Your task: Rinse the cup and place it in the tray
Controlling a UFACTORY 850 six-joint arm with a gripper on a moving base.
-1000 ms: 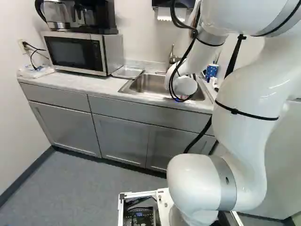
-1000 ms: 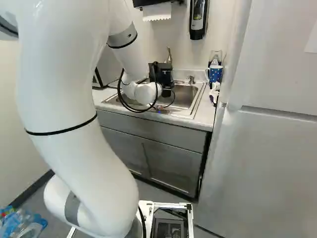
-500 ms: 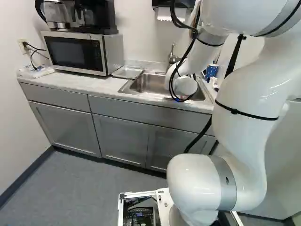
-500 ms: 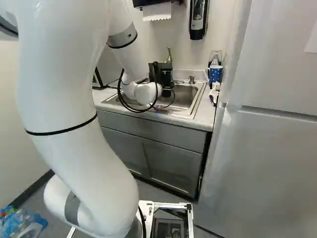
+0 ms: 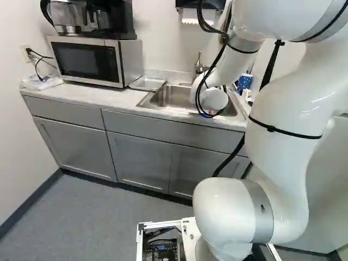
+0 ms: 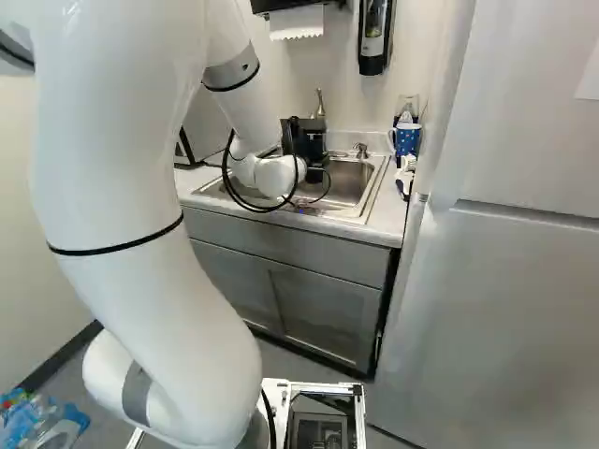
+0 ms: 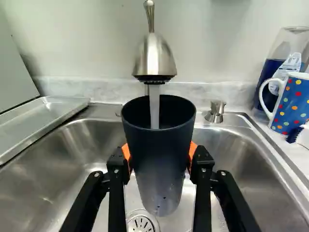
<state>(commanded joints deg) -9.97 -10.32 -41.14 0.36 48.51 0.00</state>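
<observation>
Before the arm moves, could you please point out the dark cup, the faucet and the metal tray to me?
Dark cup [image 7: 158, 150]: wrist view, on its outer wall, below the rim.
Faucet [image 7: 154, 57]: wrist view, on its bell-shaped metal head.
Metal tray [image 7: 43, 116]: wrist view, on its bare inner floor.

A silver-and-black box-shaped microwave [image 5: 87, 61] stands on the pale stone-look countertop [image 5: 87, 99], left of the rectangular stainless-steel sink [image 5: 176, 98]. A black-and-silver coffee maker [image 5: 111, 19] rests atop the microwave.

Pretty bright, fairly even light tbh, small hot glints on the white arm [image 5: 288, 103], streaky glare in the steel sink [image 7: 87, 150] (fridge door [image 6: 505, 309] has a soft sheen too).
</observation>
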